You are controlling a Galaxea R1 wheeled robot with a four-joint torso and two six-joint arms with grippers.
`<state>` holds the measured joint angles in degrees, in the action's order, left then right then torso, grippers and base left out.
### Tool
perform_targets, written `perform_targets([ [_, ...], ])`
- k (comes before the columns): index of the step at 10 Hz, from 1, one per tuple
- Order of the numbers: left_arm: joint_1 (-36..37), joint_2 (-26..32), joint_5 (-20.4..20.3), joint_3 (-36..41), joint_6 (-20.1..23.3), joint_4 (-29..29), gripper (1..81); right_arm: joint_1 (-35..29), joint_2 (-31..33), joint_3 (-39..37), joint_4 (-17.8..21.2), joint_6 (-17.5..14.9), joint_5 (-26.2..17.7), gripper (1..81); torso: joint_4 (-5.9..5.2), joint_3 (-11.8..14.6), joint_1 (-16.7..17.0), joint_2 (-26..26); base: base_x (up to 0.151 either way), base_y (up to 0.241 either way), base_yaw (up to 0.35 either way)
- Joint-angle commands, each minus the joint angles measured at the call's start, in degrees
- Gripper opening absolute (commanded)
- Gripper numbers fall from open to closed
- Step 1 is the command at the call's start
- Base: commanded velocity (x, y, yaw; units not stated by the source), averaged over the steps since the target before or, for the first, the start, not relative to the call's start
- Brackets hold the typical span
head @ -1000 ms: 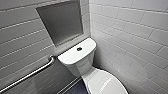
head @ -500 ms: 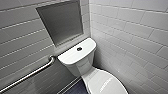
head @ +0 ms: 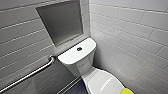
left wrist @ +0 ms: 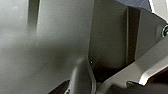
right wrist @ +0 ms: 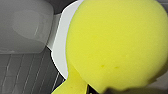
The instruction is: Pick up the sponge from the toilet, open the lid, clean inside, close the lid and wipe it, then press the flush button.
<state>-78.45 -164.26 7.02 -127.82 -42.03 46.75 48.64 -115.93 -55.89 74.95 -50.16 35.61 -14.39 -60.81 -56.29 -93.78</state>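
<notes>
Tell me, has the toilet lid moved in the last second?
No. The lid lies closed in the same spot against the tank as in the earlier head views.

Corner of a tiled washroom. Left wall [head: 22,37]: grey oblong tiles in level courses, pale grout. Right wall [head: 130,32]: same tile, lighter, brighter lit. A flat rectangular panel [head: 61,22] is set in the left wall near the corner. Below it a metal grab bar [head: 30,73] slants along the wall. Dark floor [head: 75,88] at the wall's foot.
</notes>
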Motion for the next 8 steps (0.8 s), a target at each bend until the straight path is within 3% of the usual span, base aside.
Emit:
perform_targets([
  [1, 0.4, 0.9, 2.8, 1.0, 0.2, 0.1, 81.1, -15.6, -9.1, -7.7, 20.2, -15.0, -3.5, 1.0, 0.00, 0.0, 0.0, 0.0, 0.000, 0.000, 0.000],
  [3, 0.4, 0.8, 2.8, 0.8, 0.2, 0.1, 81.1, -21.2, -18.5, -16.3, 22.6, -15.2, -4.1, 1.0, 0.00, 0.0, 0.0, 0.0, 0.000, 0.000, 0.000],
  [6, 0.4, 0.8, 2.8, 0.8, 0.2, -0.1, 81.1, -24.3, -31.6, -28.4, 22.6, -15.2, -4.3, 1.0, 0.00, 0.0, 0.0, 0.0, 0.000, 0.000, 0.000],
  [8, 0.4, 0.8, 2.8, 0.8, 0.2, -0.2, 81.1, -24.3, -37.7, -37.4, 22.7, -15.1, -8.4, 1.0, 0.00, 0.0, 0.0, 0.0, 0.000, 0.000, 0.000],
])
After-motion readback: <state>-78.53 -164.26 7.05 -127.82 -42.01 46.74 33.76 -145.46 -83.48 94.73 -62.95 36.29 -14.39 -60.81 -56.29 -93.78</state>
